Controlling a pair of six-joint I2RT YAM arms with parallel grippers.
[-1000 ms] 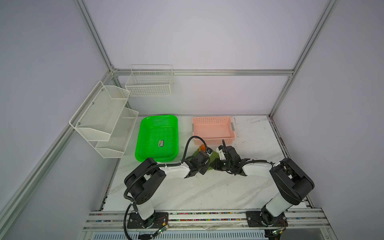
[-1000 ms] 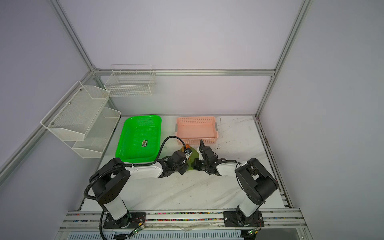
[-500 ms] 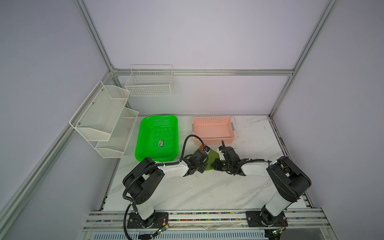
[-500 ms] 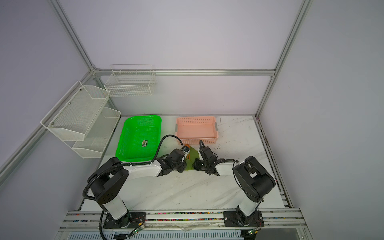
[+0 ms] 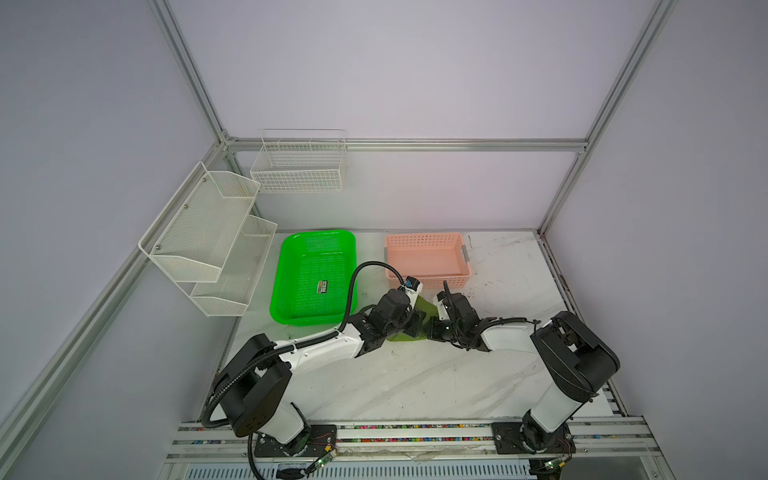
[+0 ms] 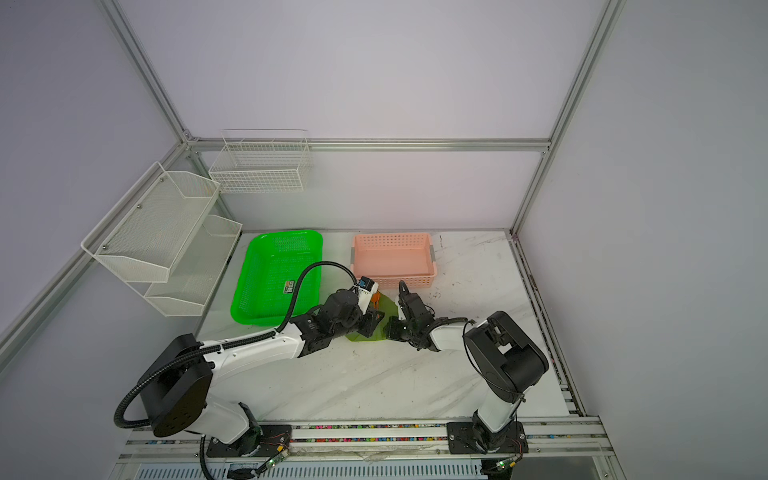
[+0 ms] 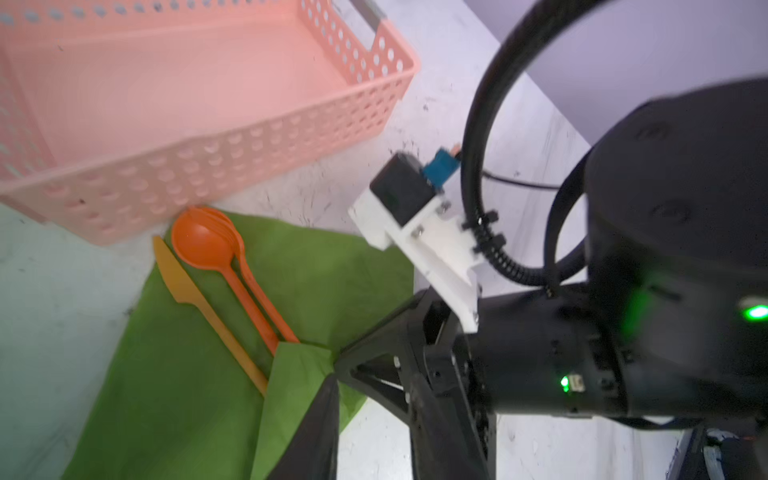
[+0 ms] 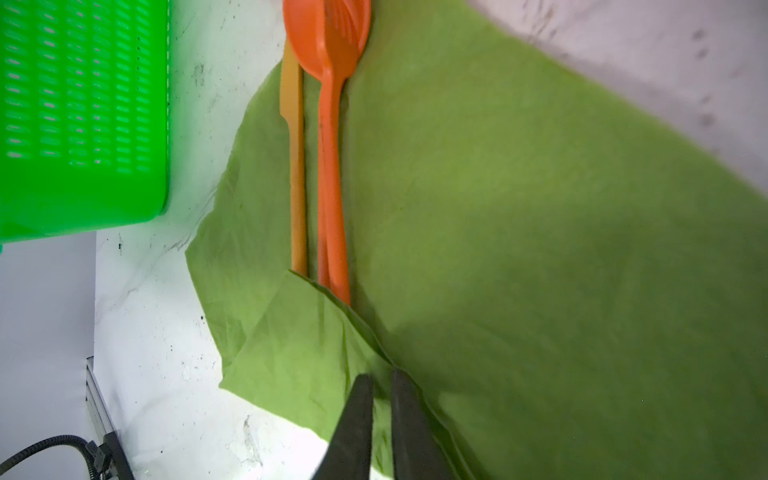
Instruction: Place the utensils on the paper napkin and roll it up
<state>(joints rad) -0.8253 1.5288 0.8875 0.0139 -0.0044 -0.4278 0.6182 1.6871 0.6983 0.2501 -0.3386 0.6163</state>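
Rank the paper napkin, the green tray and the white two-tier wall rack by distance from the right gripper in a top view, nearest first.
1. paper napkin: pinched in the right gripper itself, mid-scene.
2. green tray: lying flat, off to the gripper's left.
3. white two-tier rack: hung higher up, farther left beyond the tray.

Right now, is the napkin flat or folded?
Partly folded. One corner flap of the napkin lies over the utensils' handles; the rest is spread on the table, with the utensil heads uncovered.
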